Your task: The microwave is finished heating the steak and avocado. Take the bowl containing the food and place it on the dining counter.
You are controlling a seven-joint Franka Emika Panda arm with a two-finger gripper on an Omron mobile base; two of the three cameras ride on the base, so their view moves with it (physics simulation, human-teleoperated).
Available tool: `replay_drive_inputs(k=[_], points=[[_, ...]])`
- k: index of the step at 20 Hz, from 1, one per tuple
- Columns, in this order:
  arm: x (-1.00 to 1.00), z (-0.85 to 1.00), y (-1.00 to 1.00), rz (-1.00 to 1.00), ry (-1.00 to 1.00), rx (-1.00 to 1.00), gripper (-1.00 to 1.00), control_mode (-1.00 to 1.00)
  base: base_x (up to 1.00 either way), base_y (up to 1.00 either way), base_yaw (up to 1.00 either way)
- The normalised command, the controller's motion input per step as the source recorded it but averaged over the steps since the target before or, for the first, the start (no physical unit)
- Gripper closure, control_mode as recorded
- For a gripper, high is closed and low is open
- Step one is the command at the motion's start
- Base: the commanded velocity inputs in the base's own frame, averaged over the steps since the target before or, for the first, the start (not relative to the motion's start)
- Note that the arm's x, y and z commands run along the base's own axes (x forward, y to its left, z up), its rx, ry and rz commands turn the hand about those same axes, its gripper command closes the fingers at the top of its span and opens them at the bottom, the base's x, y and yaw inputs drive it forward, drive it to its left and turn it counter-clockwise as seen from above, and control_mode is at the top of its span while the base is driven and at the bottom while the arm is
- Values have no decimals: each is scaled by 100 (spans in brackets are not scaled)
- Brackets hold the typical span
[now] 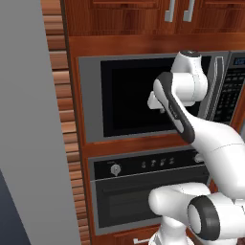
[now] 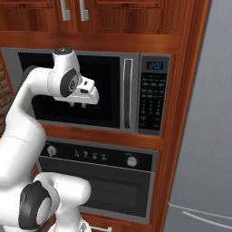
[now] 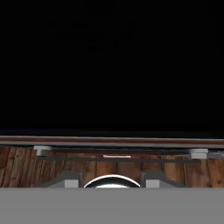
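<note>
Facing outward into the room, the one microwave (image 2: 90,93) sits built into the wood cabinetry, its long axis horizontal and its black glass door shut, so bowl and food stay unseen. Before the door's middle hangs the single gripper (image 2: 77,105), fingers pointing down and slightly apart, holding nothing. Rightward come one vertical bar handle (image 2: 127,93), then one keypad panel (image 2: 152,95); one knobbed oven (image 2: 97,181) lies below

Your arm's folded up high in front of the microwave (image 2: 90,90), elbow bent, wrist level with the middle of its black door. The claw (image 2: 77,105) points down, close to the glass, well left of the door handle, fingers a bit apart and holding nothing.
</note>
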Motion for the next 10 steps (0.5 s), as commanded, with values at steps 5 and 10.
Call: replay_drive_inputs(k=[5,10], points=[[-31,0,0,0,0,0,-100,-100,0,0,0],[-82,-11,-3,0,0,0,-100,-100,0,0,0]])
